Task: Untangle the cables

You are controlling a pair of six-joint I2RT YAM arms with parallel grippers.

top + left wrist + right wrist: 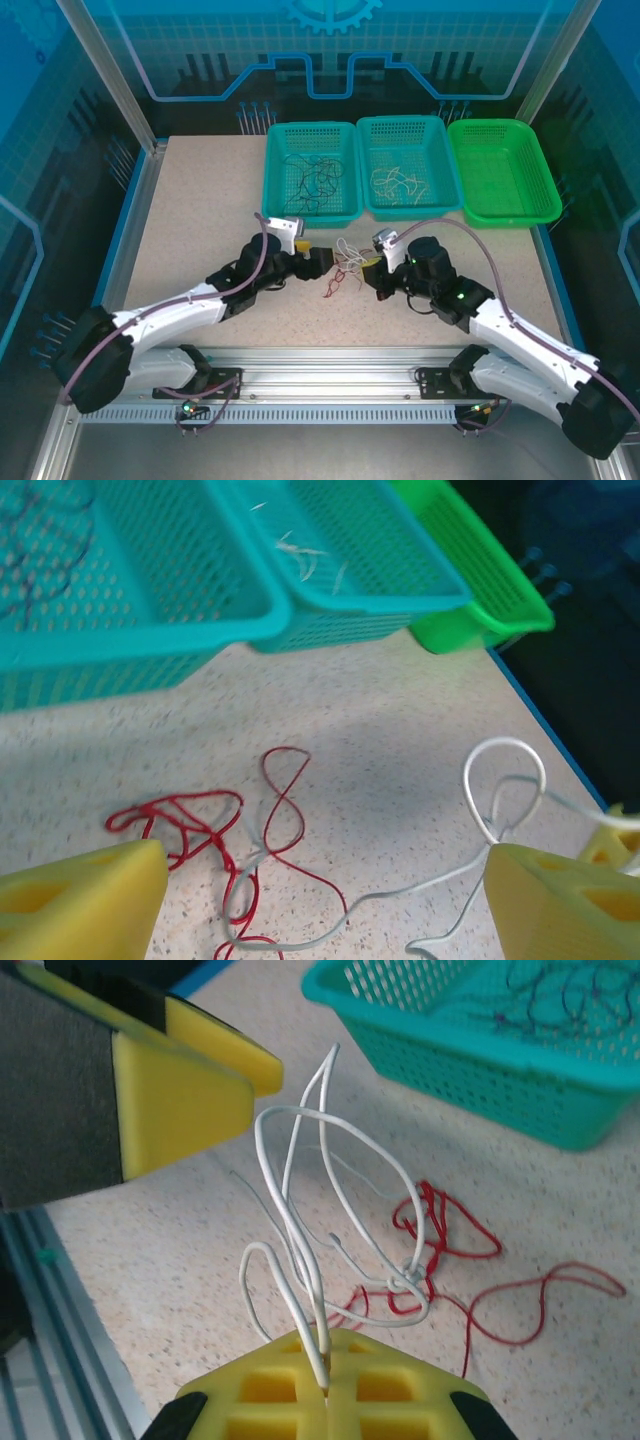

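End of the white cable [316, 1340] out of sight inside the right pincer [325, 1398]; overhead, the tangle [346, 270] perhaps too small.

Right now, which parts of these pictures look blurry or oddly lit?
Top view: sharp, but the blue walls tint the edges and the green basket glows oversaturated. Left wrist view: the near yellow fingers are soft, and a broad shadow lies on the table. Right wrist view: the white wire is crisp; the teal basket behind is blurred.

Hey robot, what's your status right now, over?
Left gripper open near the red cable. Right gripper shut on the white cable, loops held up. White tangled with red on the table. No other obstruction seen.
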